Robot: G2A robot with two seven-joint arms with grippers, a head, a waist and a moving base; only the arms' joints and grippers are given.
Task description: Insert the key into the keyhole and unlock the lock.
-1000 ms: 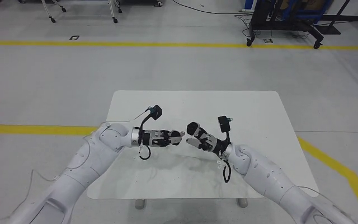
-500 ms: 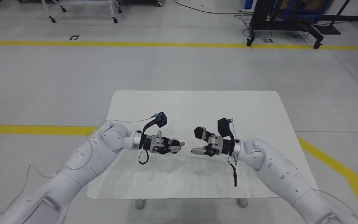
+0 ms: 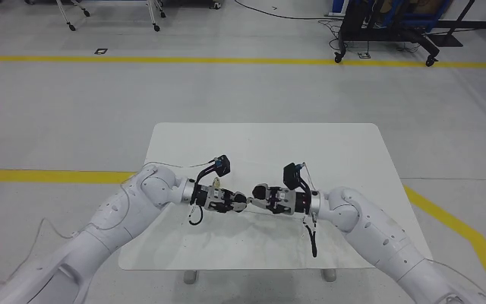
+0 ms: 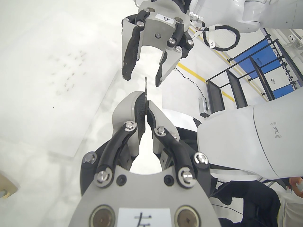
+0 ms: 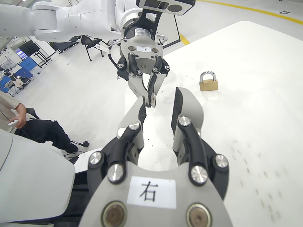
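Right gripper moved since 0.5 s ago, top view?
Yes. Against the table, right gripper has shifted away from the table's right edge toward the left gripper and its key, nearly closing the gap.

padlock (image 5: 208, 82): brass body and silver shackle recorded | key (image 5: 153, 100): silver | table (image 3: 342, 152): white, flecked with dark specks | right gripper (image 5: 161, 100): pale grey, pads (image 5: 177, 105) black and ribbed | floor (image 3: 228, 83): grey, striped yellow

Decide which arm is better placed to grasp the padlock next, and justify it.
Probably right: the right pincer is open, gripping nothing, while the left pincer is shut on the key. The padlock lies free on the table.
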